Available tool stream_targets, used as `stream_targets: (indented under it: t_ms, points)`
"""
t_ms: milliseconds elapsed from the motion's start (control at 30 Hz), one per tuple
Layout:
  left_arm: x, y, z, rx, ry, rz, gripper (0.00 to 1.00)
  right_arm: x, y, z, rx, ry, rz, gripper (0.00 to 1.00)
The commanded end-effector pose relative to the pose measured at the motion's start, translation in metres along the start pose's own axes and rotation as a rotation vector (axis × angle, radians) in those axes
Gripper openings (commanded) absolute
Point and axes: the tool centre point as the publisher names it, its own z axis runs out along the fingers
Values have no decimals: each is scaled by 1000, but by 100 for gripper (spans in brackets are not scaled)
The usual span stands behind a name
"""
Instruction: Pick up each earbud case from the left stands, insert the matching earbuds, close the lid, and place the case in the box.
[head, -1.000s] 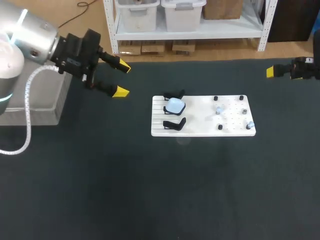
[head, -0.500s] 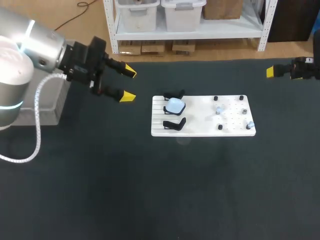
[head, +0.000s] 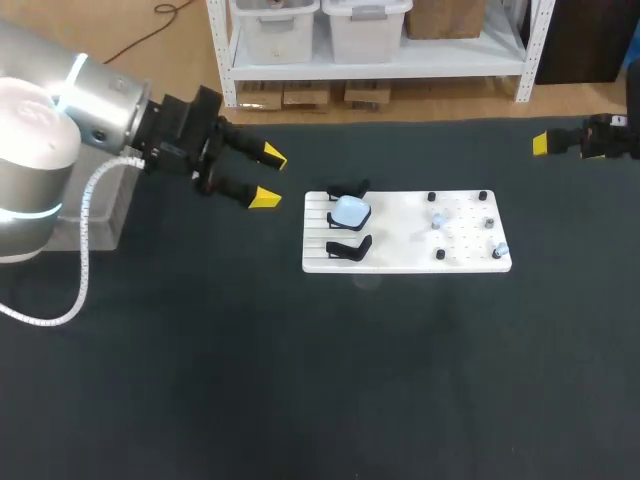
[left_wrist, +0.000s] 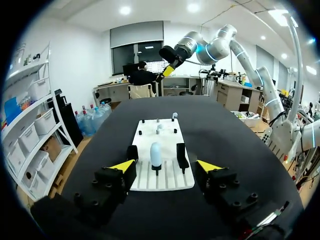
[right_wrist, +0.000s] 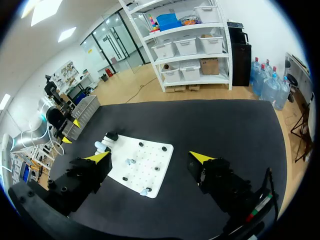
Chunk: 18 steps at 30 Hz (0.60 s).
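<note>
Desk: dark, matte.
Earbud case: light, slick shell; I'd pinch its sides.
My left claw: fingers apart.
My right claw: apart.

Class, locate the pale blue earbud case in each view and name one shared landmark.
Head view: earbud case between two black stands, at the white board's left end.
Left wrist view: earbud case between the stands, on the board.
Right wrist view: earbud case beside a stand, on the board.
Shared landmark: white board.
</note>
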Motion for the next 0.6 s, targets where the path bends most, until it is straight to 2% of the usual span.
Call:
stream_targets:
  t_ms: [33, 233, 333, 467, 600]
  points:
    - [4, 10, 9, 26, -6, 17, 70, 0, 0, 0, 0, 0, 0, 100]
    - [7, 16, 20, 47, -6, 36, 78, 0, 0, 0, 0, 0, 0, 100]
    - [11, 18, 25, 57, -1, 35, 85, 0, 0, 0, 0, 0, 0, 100]
    - [16, 18, 34, 74, 7, 23, 99, 0, 0, 0, 0, 0, 0, 100]
    - [21, 16, 43, 90, 10, 2, 100, 0, 0, 0, 0, 0, 0, 100]
